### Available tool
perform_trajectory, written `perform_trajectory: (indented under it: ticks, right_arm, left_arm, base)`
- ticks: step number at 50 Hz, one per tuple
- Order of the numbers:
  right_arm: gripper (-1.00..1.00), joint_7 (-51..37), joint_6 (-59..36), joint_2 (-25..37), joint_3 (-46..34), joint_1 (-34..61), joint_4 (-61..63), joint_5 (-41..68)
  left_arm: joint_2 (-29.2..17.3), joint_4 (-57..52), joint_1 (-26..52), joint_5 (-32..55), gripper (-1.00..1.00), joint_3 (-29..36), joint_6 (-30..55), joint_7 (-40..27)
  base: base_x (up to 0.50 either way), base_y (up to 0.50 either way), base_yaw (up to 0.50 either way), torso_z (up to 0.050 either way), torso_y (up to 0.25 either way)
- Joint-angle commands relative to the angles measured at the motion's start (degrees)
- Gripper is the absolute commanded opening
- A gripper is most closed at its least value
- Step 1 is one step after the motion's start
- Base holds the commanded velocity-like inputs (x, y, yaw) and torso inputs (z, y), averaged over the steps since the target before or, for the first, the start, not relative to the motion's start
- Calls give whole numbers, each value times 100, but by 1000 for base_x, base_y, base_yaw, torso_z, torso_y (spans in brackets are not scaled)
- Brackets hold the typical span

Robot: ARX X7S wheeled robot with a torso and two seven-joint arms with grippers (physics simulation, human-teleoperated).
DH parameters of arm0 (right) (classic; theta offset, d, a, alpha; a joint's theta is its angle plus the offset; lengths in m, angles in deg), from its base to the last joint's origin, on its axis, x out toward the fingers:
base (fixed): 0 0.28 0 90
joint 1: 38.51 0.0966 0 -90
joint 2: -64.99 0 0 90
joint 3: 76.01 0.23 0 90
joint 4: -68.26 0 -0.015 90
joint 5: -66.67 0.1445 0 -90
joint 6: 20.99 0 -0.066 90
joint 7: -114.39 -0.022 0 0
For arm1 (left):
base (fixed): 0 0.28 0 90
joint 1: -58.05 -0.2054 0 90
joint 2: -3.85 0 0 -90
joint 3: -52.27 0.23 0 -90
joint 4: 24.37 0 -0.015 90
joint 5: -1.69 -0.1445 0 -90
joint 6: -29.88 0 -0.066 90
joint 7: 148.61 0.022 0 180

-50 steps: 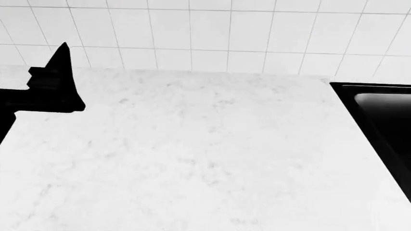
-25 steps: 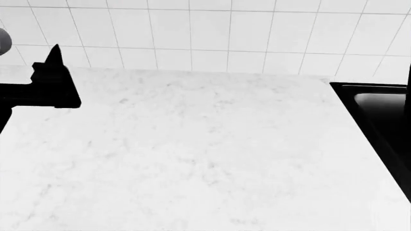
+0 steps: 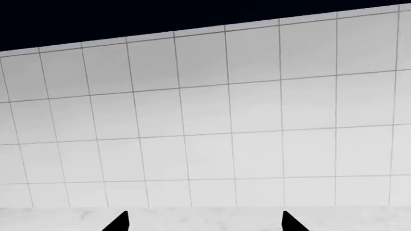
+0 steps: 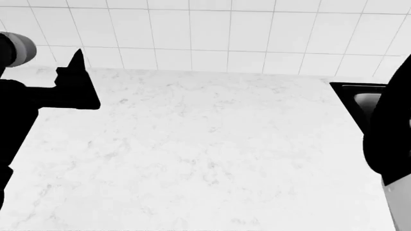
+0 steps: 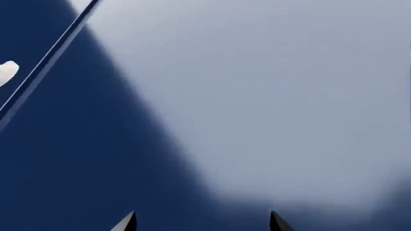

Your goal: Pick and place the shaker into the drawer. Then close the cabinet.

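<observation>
The shaker is not in view. My left gripper (image 4: 76, 77) shows as a black shape over the left part of the white marble counter (image 4: 205, 154). In the left wrist view it (image 3: 204, 224) is open and empty, its two tips wide apart and pointing at the tiled wall (image 3: 212, 120). My right gripper (image 5: 202, 223) is open and empty, close in front of a flat navy-blue cabinet surface (image 5: 96, 159) with a pale sheen. A thin pale edge line (image 5: 45, 67) crosses that surface. I cannot tell whether the drawer is open.
A black sink (image 4: 359, 98) is set into the counter at the right, partly behind my right arm (image 4: 391, 134). A small white shape (image 5: 6, 73) sits at the edge of the right wrist view; I cannot tell what it is.
My left gripper has shifted right in the head view, with a grey wrist part now at the top left. My right arm has come into view at the right edge.
</observation>
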Motion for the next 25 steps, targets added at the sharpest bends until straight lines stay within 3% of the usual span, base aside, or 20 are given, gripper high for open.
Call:
perform_trajectory:
  ticks: [1,5,6,8,11,13,25]
  right_arm:
    - [100,-127,-4737,-19,820,-734,4813,972]
    - [100,-396,-5465,-82,1061,-1248,5775,1087]
    - [100,-804,-5495,-58,1203,-1495,5799,1402]
    - [100,-1503,-5494,88,1428,-2062,6051,2236]
    - [100,-3097,-5492,375,1979,-2791,5933,4317]
    - [100,-3544,-5471,490,2116,-3219,6083,4902]
    - [100,-3759,-5105,486,2312,-4146,6366,5270]
  left_arm:
    - [275,-206,-341,-649,100,-117,-265,817]
    - [207,-288,-327,-455,100,-155,-263,661]
    - [200,-303,-355,-463,100,-169,-273,661]
    - [223,-339,-435,-518,100,-170,-295,685]
    - [295,-384,-574,-693,100,-156,-352,781]
    - [349,-419,-679,-930,100,-91,-388,909]
    - [461,-490,-1073,-1242,100,-58,-567,1080]
  base:
    - [0,0,0,0,0]
    - [0,0,0,0,0]
    - [0,0,0,0,0]
    - [0,0,0,0,0]
    - [0,0,0,0,0]
    - [0,0,0,0,0]
    - [0,0,0,0,0]
